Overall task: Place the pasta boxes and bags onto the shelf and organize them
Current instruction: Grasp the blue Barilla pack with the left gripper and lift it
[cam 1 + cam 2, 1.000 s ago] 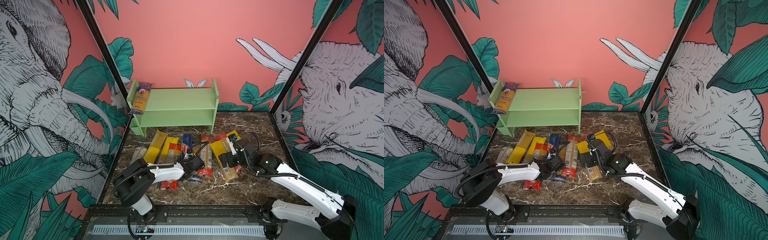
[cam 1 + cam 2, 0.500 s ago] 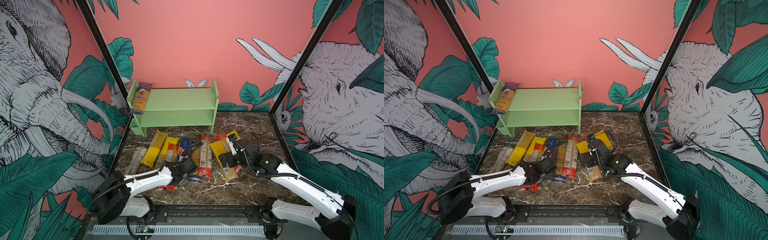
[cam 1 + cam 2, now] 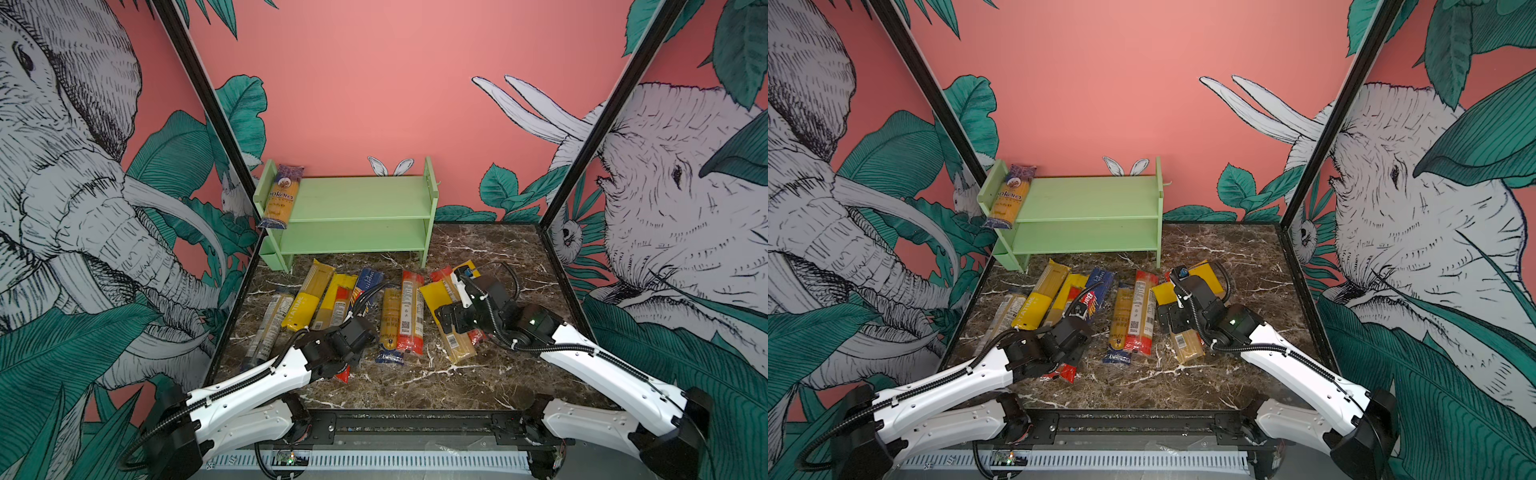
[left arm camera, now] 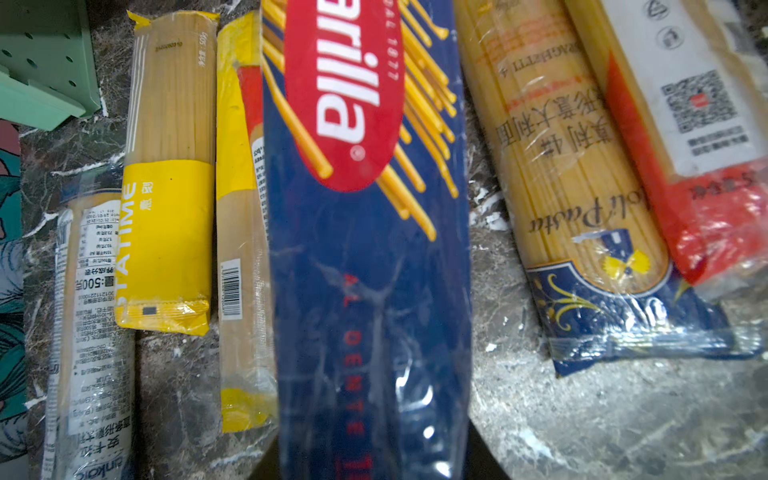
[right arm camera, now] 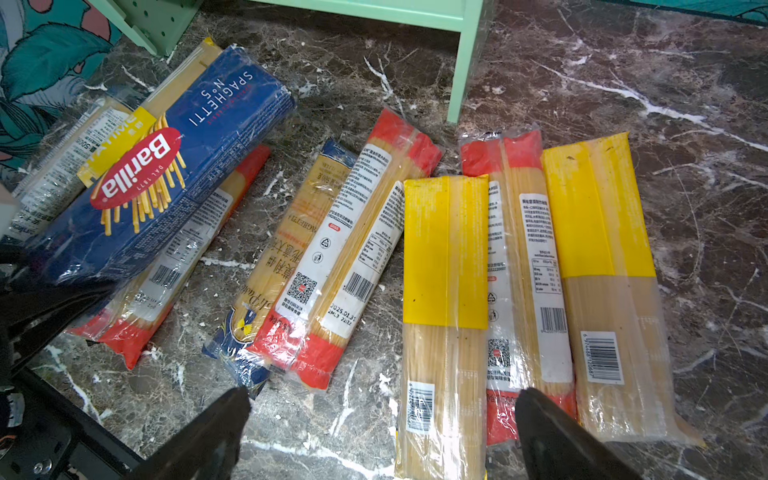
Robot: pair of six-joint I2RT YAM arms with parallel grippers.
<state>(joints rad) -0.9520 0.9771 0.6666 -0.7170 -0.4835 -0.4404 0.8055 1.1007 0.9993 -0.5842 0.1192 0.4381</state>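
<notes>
My left gripper [image 3: 353, 332] is shut on the near end of a dark blue Barilla pack [image 4: 365, 249], which rises slanting over the other packs [image 3: 1096, 291]. Several pasta packs lie in a row on the marble floor in front of the mint-green shelf [image 3: 361, 199]. One purple-ended pack [image 3: 282, 195] lies across the left end of the shelf's top tier. My right gripper [image 5: 382, 399] is open, hovering above a yellow-banded pack [image 5: 444, 257] and touching nothing.
A red-ended pack [image 3: 343, 376] pokes out under the left gripper. The shelf's right leg [image 5: 461, 62] stands close to the row of packs. A black frame rail [image 3: 415, 419] runs along the front edge, and printed walls close in both sides.
My left gripper has drawn back to the left and toward the front, keeping the blue pack in its grip. The right arm has not moved.
</notes>
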